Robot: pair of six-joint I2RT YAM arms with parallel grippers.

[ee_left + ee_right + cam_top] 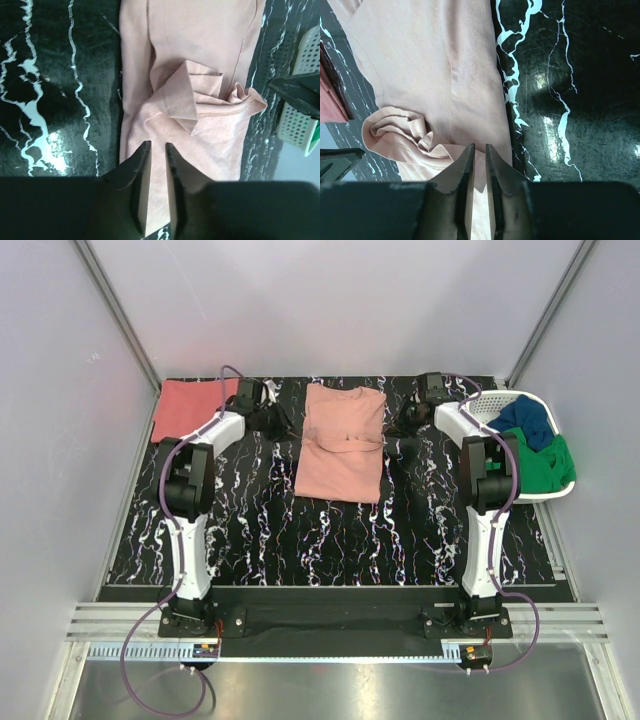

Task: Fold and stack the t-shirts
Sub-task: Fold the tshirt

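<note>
Both sleeves look folded in already, so I judge the next move to be the crosswise fold, and that turns on how the pale salmon t-shirt (342, 455) lies between my two arms. Its long axis runs straight away from the bases, down the middle of the bench (260, 530). The left tool (268, 420) stands just off its one long edge and the right tool (410, 418) just off the other, both level with the far half. The cloth is therefore inboard of each tool, and neither arm is nearer than the other.

In both wrist views the fingers are drawn together to a thin slit. I see pink cloth beyond the slit, but nothing I can call clamped.

A rumpled flap (200, 95) sits across the middle of the shirt, ahead of the left tool, and it looks likely to bunch under a fold.

For room, there is bare bench on the near side of both tools, enough to bring the far hem towards me. Outboard of the left tool and partly beneath its arm lies the folded coral-red t-shirt (190, 408), where I judge the stack belongs. Outboard of the right tool sits the white basket (497, 398), close to that arm, so I'd keep its swing inward
</note>
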